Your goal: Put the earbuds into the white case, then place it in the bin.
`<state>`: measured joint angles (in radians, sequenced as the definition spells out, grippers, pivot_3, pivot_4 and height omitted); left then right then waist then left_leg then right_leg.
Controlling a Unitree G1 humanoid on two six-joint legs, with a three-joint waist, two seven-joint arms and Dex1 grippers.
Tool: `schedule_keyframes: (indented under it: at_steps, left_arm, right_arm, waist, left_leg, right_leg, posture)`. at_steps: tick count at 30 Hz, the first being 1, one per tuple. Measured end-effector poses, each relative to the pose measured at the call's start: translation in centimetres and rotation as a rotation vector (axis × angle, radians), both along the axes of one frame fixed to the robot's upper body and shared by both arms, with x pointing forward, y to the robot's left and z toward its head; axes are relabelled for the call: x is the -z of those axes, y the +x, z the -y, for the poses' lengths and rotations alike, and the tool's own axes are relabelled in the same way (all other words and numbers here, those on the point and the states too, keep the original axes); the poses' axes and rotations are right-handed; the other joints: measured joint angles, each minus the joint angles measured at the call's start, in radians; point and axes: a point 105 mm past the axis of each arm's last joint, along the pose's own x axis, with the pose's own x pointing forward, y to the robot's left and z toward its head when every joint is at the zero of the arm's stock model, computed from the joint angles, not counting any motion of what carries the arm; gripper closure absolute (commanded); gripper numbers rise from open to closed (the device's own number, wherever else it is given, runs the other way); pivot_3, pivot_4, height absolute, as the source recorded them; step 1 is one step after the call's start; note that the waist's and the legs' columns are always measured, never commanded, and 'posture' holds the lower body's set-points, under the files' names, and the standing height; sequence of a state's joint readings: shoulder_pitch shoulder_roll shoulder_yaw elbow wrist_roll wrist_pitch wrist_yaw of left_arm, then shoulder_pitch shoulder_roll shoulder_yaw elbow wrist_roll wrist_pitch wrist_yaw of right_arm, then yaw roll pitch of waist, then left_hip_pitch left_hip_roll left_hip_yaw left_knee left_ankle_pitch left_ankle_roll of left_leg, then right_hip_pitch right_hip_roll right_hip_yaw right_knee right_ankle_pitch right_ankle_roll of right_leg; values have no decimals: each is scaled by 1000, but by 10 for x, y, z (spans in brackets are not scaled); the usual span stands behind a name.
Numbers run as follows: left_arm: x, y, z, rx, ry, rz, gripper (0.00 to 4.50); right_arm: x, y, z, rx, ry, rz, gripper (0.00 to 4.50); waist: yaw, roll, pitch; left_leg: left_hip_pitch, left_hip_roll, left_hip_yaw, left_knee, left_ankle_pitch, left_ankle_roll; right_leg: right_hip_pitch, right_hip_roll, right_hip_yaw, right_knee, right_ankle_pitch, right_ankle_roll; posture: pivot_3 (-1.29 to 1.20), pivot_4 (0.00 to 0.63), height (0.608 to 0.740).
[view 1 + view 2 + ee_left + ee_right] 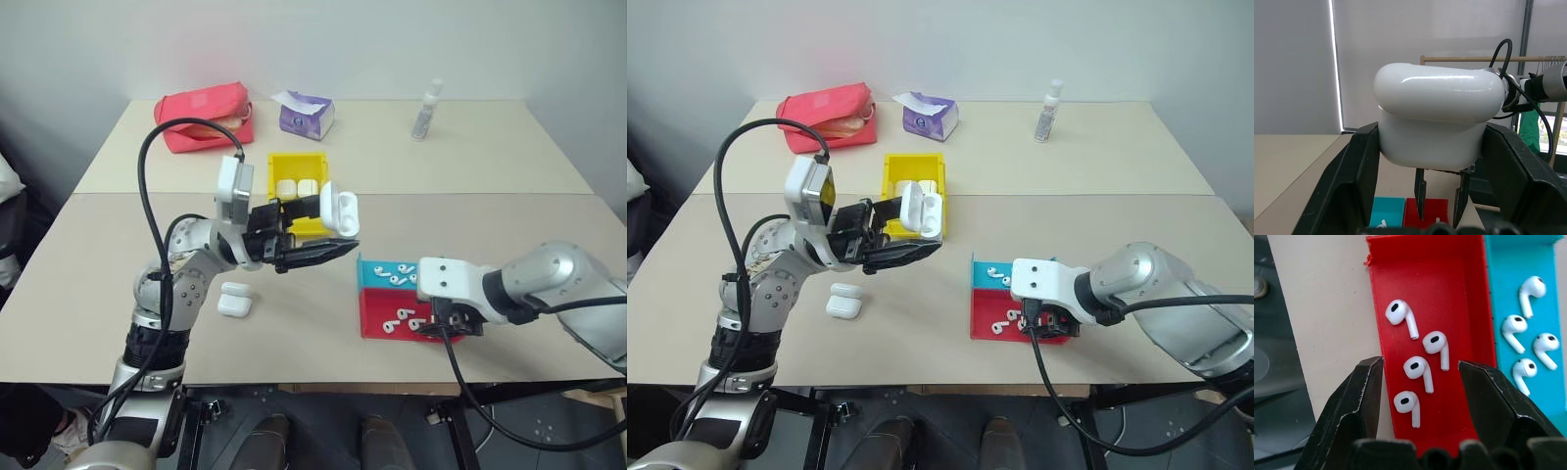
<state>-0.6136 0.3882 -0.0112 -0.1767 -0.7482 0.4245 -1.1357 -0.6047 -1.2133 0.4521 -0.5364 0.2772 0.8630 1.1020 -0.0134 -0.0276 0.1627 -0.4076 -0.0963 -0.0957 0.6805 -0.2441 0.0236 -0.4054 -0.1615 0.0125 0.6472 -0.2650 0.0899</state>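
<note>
L gripper [338, 245] clamps white case [339, 210]; R gripper [1420, 377] spread over earbuds [1418, 368].

I see glossy white case [339, 211] w/ lid up, pinched between black fingers of left gripper [328, 251]; wrist block above it is white-grey. Bin [297, 166] is bright yellow, w/ pale cream-white cases inside. Two more white cases [234, 300] on beige table [294, 323]. Red tray [1440, 298] holds four white earbuds [1418, 369], each w/ small black oval spot; cyan tray [1528, 259] beside it has same white buds. Right gripper [1420, 396] fingers matte black, arm shell silver-grey. At back: red-pink pouch [206, 116], purple tissue pack [306, 115] w/ white tissue, clear bottle [426, 110] w/ white cap.
</note>
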Motion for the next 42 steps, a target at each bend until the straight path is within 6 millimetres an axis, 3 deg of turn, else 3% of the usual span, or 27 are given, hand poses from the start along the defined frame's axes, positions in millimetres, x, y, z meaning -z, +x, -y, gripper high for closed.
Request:
schedule_keyframes:
  at_steps: [6,22,39,42]
  left_arm:
    - [5,-2,0,-22,3,-25,1683]
    - [4,-7,-3,-39,-14,-47,1683]
    - [1,-11,-2,-30,-6,-56,1683]
    - [1,-11,-3,-30,-6,-55,1683]
  right_arm:
    - [8,2,-7,-48,-28,-28,1589]
    - [29,9,2,-71,-97,-70,1589]
    - [33,14,-1,-88,-99,-60,1589]
    - [33,13,0,-92,-99,-63,2202]
  waist:
    - [0,0,0]
    - [1,0,0]
    - [1,0,0]
    - [1,0,0]
  left_leg:
    - [-1,0,0,0,0,0]
    - [0,0,0,0,0,0]
    - [0,0,0,0,0,-1]
    - [0,0,0,0,0,-1]
  right_leg:
    - [0,0,0,0,0,0]
    - [0,0,0,0,0,0]
    - [0,0,0,0,0,0]
    - [0,0,0,0,0,0]
  posture:
    - [0,150,740]
    - [0,150,740]
    - [0,150,740]
    - [0,150,740]
